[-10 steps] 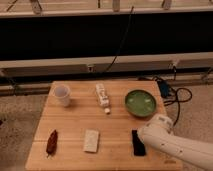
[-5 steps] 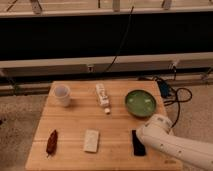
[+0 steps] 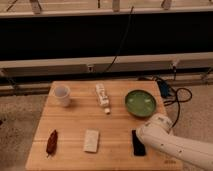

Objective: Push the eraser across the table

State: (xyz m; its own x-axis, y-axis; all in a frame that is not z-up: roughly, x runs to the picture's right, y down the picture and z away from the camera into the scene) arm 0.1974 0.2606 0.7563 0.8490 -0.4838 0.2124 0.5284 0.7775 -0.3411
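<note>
- I have the small flat black rectangular eraser lying on the light wooden plank table, in the front right part, with its long side running front to back.
- The robot's white arm reaches in from the lower right, and its rounded end sits over the eraser's right edge.
- The gripper is at that end of the arm, near the eraser. From this view I cannot tell whether it is wide or narrow, or whether it is actually touching the block.
- To the eraser's left lies a whitish-beige rectangular block, and further left a dark red chili-shaped thing. Both are apart from the eraser.
- Along the back of the table stand a white cup, a pale tube and a green round bowl.
- My judgement is that the approach is still under way and the push itself has not begun.
- A leftward push would run the eraser towards the beige block, so I would watch that gap.
</note>
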